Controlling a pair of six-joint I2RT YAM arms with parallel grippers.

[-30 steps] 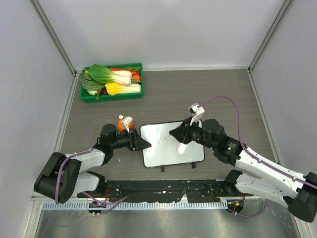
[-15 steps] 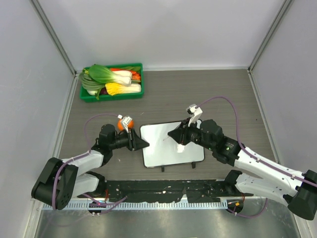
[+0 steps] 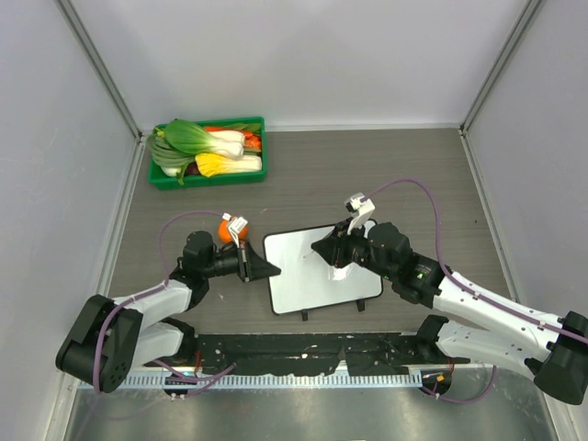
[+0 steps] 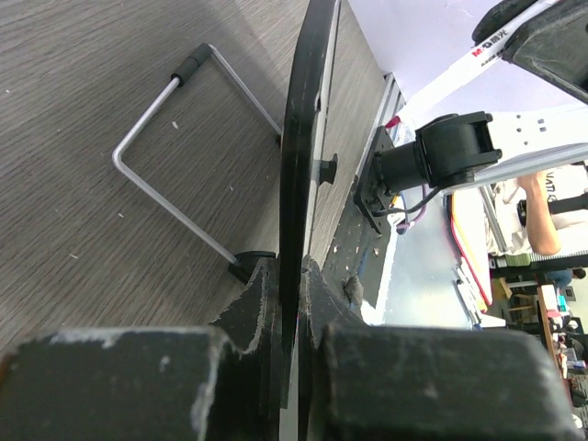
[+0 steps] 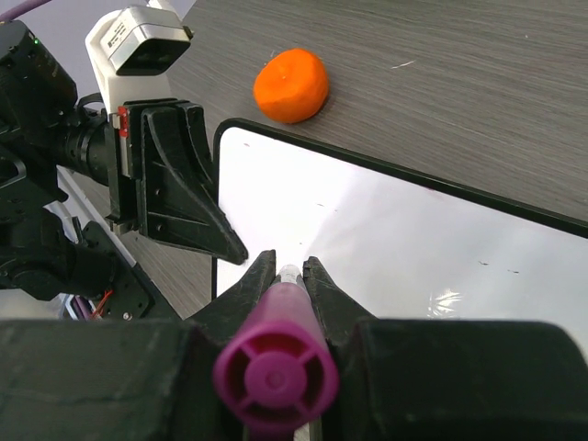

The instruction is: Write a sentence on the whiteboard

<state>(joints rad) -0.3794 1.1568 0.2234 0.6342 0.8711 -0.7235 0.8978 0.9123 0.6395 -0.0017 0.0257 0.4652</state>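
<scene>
Top external view shows the whiteboard (image 3: 323, 276) held up off the surface (image 3: 413, 175) just beyond the arm bases, the left gripper (image 3: 275, 270) with jaws clenched on its left edge, the right gripper (image 3: 318, 248) with jaws grasping a marker (image 5: 276, 372) over it, and an orange (image 5: 291, 84) and a green vegetable tray (image 3: 211, 180) farther back.

Glossy white whiteboard (image 3: 303, 276), matt wood-grain table (image 3: 413, 175), bare metal wire stand (image 4: 175, 211), smooth purple plastic marker (image 5: 273, 377)

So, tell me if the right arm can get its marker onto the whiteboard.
Probably yes: the right gripper holds the marker over the whiteboard, nothing between them; the left gripper only clamps its left edge.
</scene>
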